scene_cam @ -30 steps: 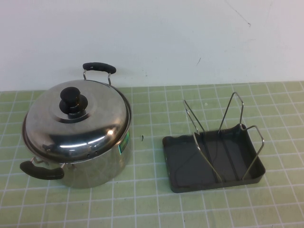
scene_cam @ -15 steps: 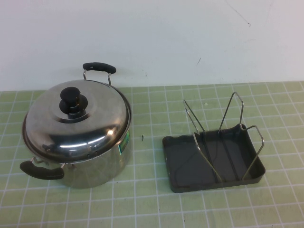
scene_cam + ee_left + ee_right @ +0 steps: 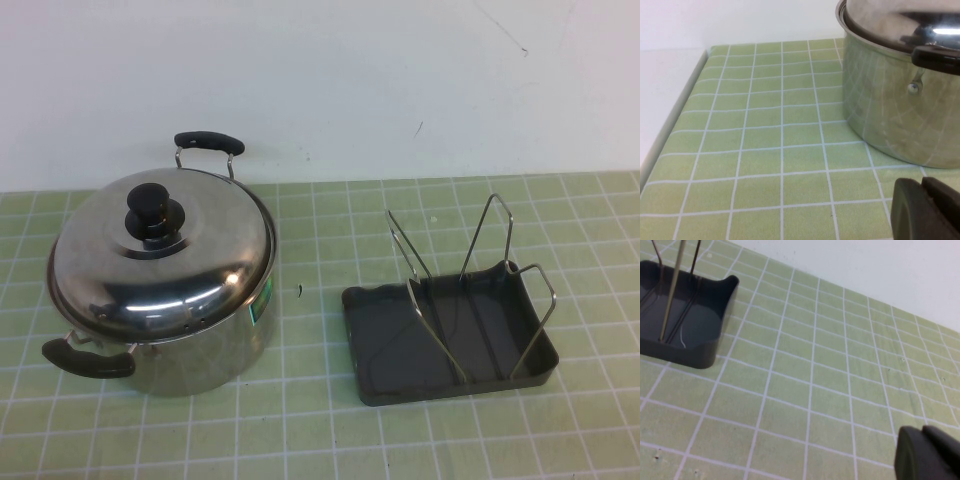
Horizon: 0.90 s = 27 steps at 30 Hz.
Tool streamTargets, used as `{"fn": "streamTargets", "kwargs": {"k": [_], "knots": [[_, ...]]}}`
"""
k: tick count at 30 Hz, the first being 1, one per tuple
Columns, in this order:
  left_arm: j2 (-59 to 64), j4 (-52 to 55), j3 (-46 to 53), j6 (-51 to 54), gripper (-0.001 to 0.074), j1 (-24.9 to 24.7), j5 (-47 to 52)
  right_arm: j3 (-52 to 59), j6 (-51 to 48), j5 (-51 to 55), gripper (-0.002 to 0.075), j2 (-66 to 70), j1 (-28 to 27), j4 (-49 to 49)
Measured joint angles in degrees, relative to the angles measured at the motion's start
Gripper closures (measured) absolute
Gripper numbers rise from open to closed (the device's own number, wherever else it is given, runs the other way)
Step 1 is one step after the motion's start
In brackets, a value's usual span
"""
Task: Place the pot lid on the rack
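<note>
A staged test bench made up as a kitchen: a tabletop [image 3: 330,420] under green tile-patterned cloth against a bare white wall [image 3: 350,80], carrying only cookware

A deep steel pot [image 3: 200,340] stood on the left part of the bench [image 3: 320,430], which was covered in a green cloth with a white grid. The pot had two black handles, one [image 3: 208,141] at its far side by the white wall [image 3: 320,80], the other [image 3: 85,358] at its near left.
</note>
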Motion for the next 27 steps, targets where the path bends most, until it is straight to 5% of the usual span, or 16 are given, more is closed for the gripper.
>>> {"fn": "streamTargets", "kwargs": {"k": [5,11,17,22,27], "knots": [[0.0,-2.38,0.0,-1.38,0.0737,0.0,-0.5,0.0,0.0,0.0,0.0727,0.0,0.0,0.0],[0.0,-39.53,0.1,-20.08,0.0737,0.0,-3.62,0.0,0.0,0.0,0.0727,0.0,0.0,0.0],[0.0,-47.94,0.1,-20.18,0.0737,0.0,-9.11,0.0,0.0,0.0,0.0727,0.0,0.0,0.0],[0.0,-48.04,-0.49,-10.89,0.0737,-0.28,-9.41,0.0,0.0,0.0,0.0727,0.0,0.0,0.0],[4.9,-44.14,-13.6,11.83,0.0737,-0.99,-1.64,0.0,0.67,0.0,0.0727,0.0,0.0,0.0]]}}
